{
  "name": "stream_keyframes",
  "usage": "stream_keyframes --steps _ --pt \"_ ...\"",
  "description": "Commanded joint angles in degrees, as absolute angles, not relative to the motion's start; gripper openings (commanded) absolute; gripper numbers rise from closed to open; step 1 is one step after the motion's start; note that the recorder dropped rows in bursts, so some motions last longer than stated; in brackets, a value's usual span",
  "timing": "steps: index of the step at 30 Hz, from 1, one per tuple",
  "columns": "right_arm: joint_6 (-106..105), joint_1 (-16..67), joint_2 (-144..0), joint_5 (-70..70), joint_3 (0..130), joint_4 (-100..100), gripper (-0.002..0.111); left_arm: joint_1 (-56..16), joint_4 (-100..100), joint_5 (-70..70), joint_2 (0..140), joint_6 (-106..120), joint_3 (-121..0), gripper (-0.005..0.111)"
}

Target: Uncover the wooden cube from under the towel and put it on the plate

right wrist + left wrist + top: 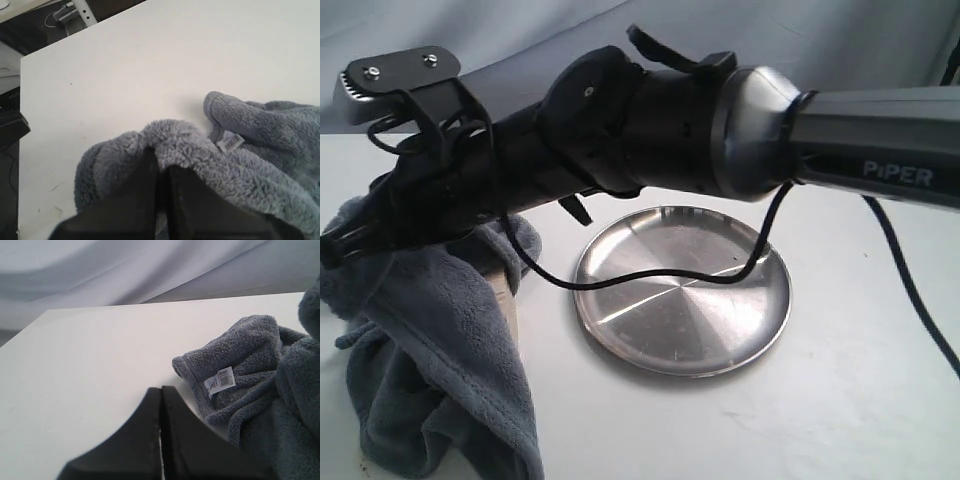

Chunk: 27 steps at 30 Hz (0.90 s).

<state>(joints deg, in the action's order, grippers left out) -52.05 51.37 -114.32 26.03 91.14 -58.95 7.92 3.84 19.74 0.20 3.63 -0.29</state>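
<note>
Exterior view: a white desk (860, 400) fills the frame. The round steel plate (682, 290) lies at the centre with nothing on it but reflections. The dark grey towel (430, 340) is bunched at the lower left of the frame. A narrow pale tan strip, the wooden cube (507, 298), shows at the towel's right edge, just left of the plate; the rest of it is covered. The thick black right arm (650, 130) crosses the upper half of the frame from right to left, its far end reaching the towel. A black cable (650, 282) loops down in front of the plate.

Left wrist view: the left claw (161, 392) has its two black fingers pressed together, with nothing between them. It hangs over bare desk, near a folded corner of the towel that bears a small white label (220, 381).

Right wrist view: the right claw (161, 160) is closed, pinching a raised fold of the towel. The cloth drapes over its fingertips. The cube cannot be seen here.
</note>
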Motion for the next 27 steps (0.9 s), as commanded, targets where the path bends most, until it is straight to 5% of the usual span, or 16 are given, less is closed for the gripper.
stream_keyframes --steps 1,27 --pt "-55.68 53.14 -115.29 27.87 96.21 -60.52 0.000 8.00 3.58 19.41 0.00 3.49 0.00 0.000" --pt "-55.30 56.69 -132.02 32.45 110.43 -63.74 0.000 8.00 3.58 19.41 0.00 3.49 0.00 0.000"
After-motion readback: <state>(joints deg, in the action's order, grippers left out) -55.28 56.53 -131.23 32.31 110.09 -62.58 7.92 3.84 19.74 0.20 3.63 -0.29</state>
